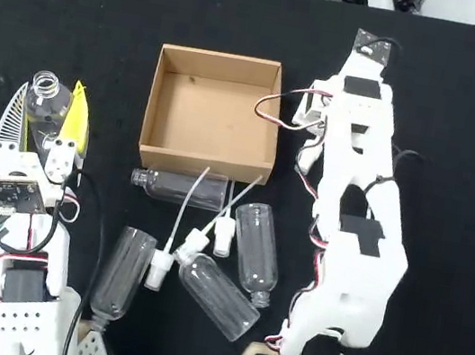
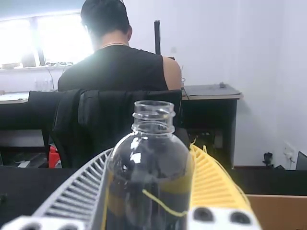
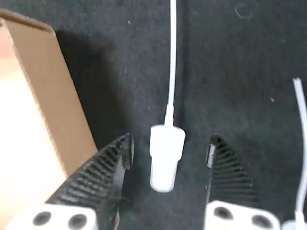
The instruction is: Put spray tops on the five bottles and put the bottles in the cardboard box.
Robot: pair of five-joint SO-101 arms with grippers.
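**High view:** cardboard box [image 1: 154,100] sits far centre, open top up. Left gripper [image 1: 51,93] is left of the box, clamped on a clear bottle [image 1: 45,112] that stands upright with its neck open. Four more bottles lie on their sides on the black table [image 1: 464,133], all outside the box:
- one [image 1: 179,188] runs along the box's near wall, just beside it
- one [image 1: 121,272] lies near-left
- one [image 1: 218,295] lies near-centre
- one [image 1: 257,252] lies just right of that

Three loose spray tops [image 1: 224,235] lie among them, dip tubes pointing toward the box. The middle one is touching or just beside the far end of the near-centre bottle; can't tell which. Right arm [image 1: 348,251] runs near-to-far down the right side, with its far end just right of the box.

**Left wrist view:** the bottle is pinched between a white ribbed finger and a yellow one, both against its sides. It's upright, rim clear above the fingertips.

**Right wrist view:** right gripper [image 3: 170,141] is spread wide and holds nothing. Its black ribbed fingers straddle a spray top [image 3: 165,158] lying on the table, with a gap on both sides. The tube runs straight away from the gripper. The box wall is just beside one finger.
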